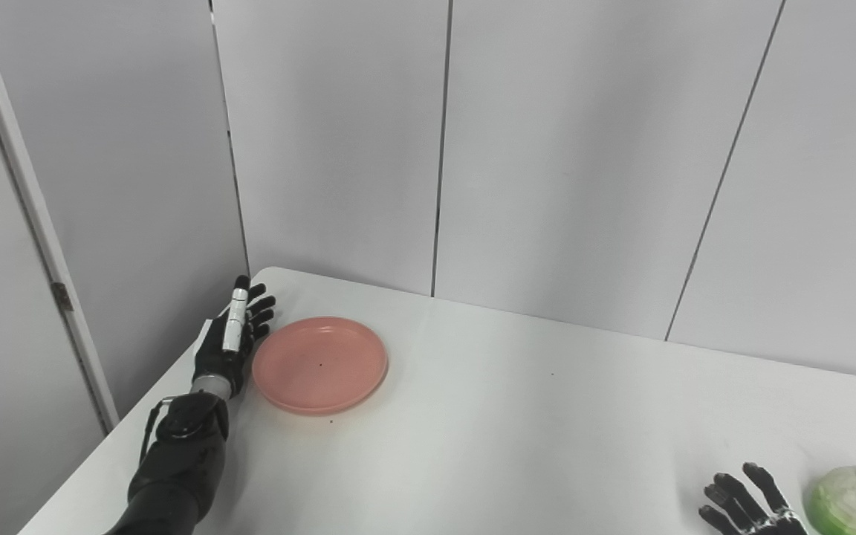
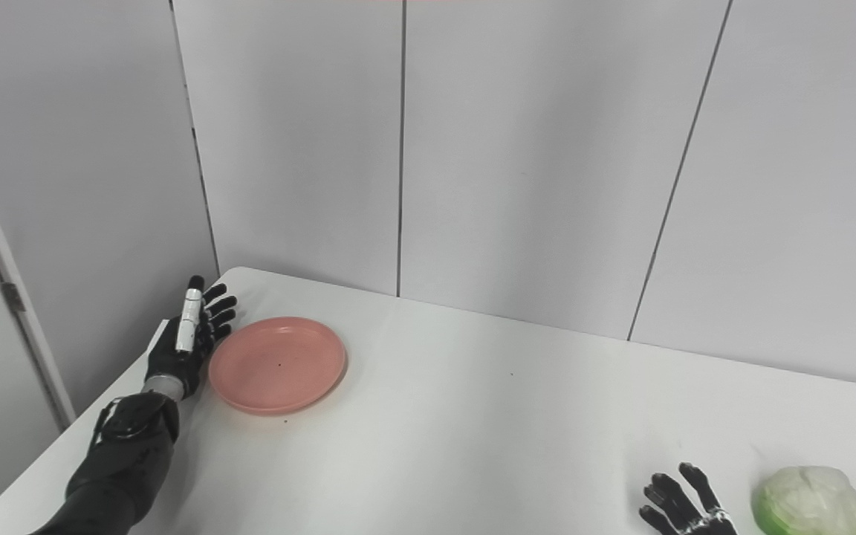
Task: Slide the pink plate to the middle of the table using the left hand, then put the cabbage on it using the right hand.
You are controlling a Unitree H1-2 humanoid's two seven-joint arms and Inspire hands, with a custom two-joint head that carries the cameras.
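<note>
A round pink plate (image 1: pixel 319 363) lies near the table's far left corner. My left hand (image 1: pixel 231 338) stands edge-on just left of the plate's rim, fingers straight and apart, holding nothing; whether it touches the rim I cannot tell. A pale green cabbage (image 2: pixel 809 501) sits at the front right of the table, partly cut off by the picture's bottom edge. My right hand (image 2: pixel 681 503) rests just left of the cabbage, fingers spread, a small gap between them.
The white table (image 1: pixel 532 431) runs from the far left corner to the right edge of view. Grey wall panels (image 1: pixel 562 148) stand close behind it. The table's left edge (image 1: pixel 101 446) drops off beside my left forearm.
</note>
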